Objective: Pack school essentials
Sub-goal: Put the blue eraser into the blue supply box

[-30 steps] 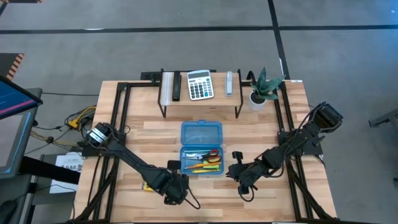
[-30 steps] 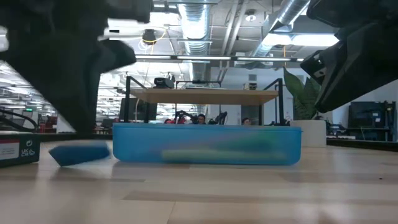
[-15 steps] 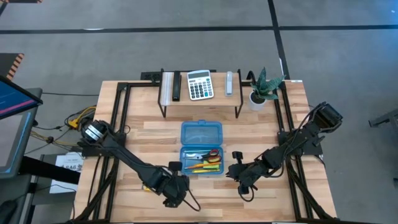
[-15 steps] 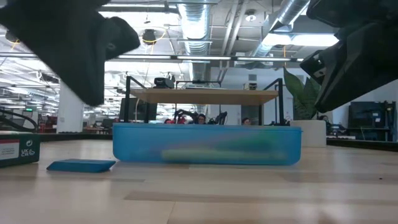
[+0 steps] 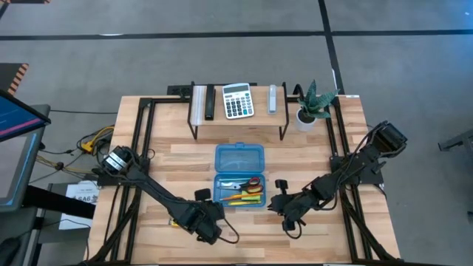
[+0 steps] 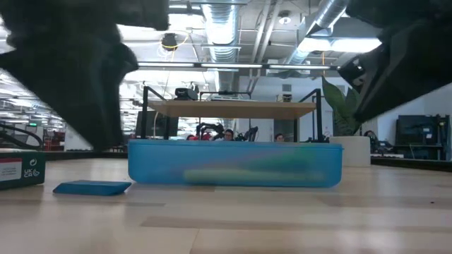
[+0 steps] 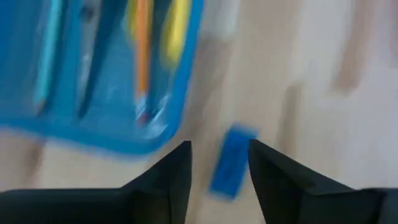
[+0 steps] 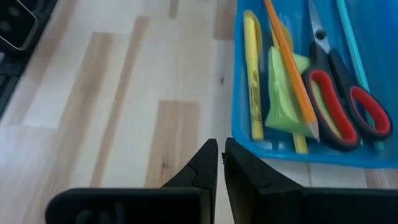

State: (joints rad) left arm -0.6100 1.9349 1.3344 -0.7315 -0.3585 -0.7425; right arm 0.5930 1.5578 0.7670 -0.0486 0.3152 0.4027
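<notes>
Nearest the tabletop's (image 5: pixel 310 236) front edge, the left pincer (image 7: pixel 219 163) is seen parted and empty above the tiny blue eraser (image 7: pixel 231 160), which lies flat just beside the blue case (image 5: pixel 239 191). It is judged light, slightly grippy and best pinched across its short sides. Right of the case, the right pincer (image 8: pixel 219 163) is held clenched on nothing. Inside the case, scissors (image 8: pixel 345 102), pencils (image 8: pixel 292 74) and sticky notes (image 8: pixel 280 99) are packed. The shelf behind is largely visible in the low view.
</notes>
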